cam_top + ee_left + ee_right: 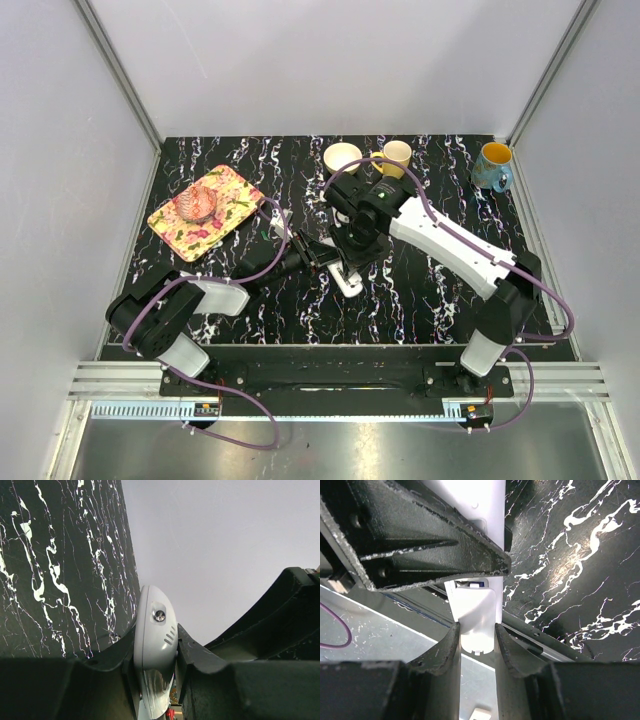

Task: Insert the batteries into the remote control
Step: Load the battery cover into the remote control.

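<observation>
Just beyond the arm bases, above the middle of the table, both tools meet on the remote control. The left tool is closed narrow on the front and back of the handset, near a rounded end that carries a screw and small slots. The right tool is closed on the opposite end, over a white panel with rounded corners. A thin gap with a blue part shows between that panel and the body. Judged from this, the work stands at the battery cover, with the handset steadied by one arm and the cover handled by the other. No battery can be identified in any view, so loading appears still to be done; whether the compartment is filled cannot be told. The long axis lies crosswise to the left fingers and to the right fingers. In the top view only the near white end shows, pointing toward the near right. Well apart, along the far side, stand a floral plate, a cream bowl, a cup and a blue mug.
</observation>
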Motion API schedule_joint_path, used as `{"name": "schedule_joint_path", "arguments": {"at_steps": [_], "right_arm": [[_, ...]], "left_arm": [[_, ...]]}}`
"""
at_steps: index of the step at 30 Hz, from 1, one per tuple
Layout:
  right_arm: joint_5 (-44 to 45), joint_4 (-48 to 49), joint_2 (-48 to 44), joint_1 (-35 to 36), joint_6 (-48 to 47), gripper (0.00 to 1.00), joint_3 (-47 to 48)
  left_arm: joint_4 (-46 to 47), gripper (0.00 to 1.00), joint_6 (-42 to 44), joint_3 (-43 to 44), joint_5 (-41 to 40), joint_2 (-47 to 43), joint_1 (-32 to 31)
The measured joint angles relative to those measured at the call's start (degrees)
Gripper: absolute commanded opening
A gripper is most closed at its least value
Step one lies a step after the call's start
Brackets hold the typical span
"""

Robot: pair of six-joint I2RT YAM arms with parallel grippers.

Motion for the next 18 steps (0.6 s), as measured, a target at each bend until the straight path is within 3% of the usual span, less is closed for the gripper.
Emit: {"name": "schedule_joint_path", "arguments": {"at_steps": [18], "right_arm": [[-0.63,0.02,-1.44,0.00,0.00,0.00,-0.04]], "left_arm": [[0.22,0.00,-0.44,0.00,0.04,-0.22,-0.07]]}}
